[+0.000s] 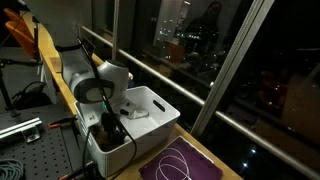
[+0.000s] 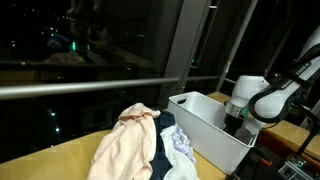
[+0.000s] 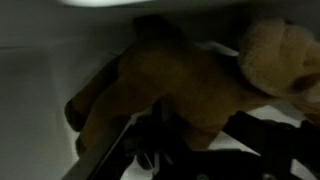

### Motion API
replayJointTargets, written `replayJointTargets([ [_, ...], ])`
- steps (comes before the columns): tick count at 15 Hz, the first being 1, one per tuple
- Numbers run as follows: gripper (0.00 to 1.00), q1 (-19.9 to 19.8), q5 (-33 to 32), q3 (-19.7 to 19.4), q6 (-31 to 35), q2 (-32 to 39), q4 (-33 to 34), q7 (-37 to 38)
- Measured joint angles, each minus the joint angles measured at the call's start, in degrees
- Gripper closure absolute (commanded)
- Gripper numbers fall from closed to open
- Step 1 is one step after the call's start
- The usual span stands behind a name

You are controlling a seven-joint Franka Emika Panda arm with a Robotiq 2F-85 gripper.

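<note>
- The robot arm [image 1: 85, 75] bent down into a white bin [image 1: 160, 100] that sat on the desk [image 2: 60, 160].
- The end effector [image 1: 107, 124] was low inside the bin, at its near end in an exterior view.
- In an exterior view the end effector [image 2: 236, 122] dipped into the right end of the bin [image 2: 205, 125].
- A brown stuffed animal [image 3: 170, 75] lay in the bin, right under the end effector in the wrist view.
- The toy had a dark brown body and a lighter tan head [image 3: 275, 55] that pointed to the right of that view.
- The white wall of the bin [image 3: 50, 50] was close behind the toy.
- The dark fingers [image 3: 125, 140] reached up from the bottom of the wrist view, one on each side of the toy's lower part.
- The end effector was still open and was closing on the toy.
- A purple pad [image 1: 180, 160] lay on the desk just beside the bin.
- A pile of clothes sat to the left of the bin in an exterior view: a peach cloth [image 2: 125, 145], a dark cloth [image 2: 160, 160] and a white patterned cloth [image 2: 180, 145].
- A big window [image 2: 90, 40] with the dark night outside stood behind the desk.
</note>
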Motion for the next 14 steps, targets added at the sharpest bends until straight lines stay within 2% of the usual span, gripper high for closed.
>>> replayJointTargets([
  [4, 0.98, 0.0, 2.3, 0.8, -0.2, -0.3, 0.4, -1.3],
  [9, 0.98, -0.2, 3.5, 0.8, -2.7, -3.2, 1.3, -2.2],
  [14, 0.98, -0.3, 3.6, 0.8, -9.2, -10.7, 3.4, -2.2],
])
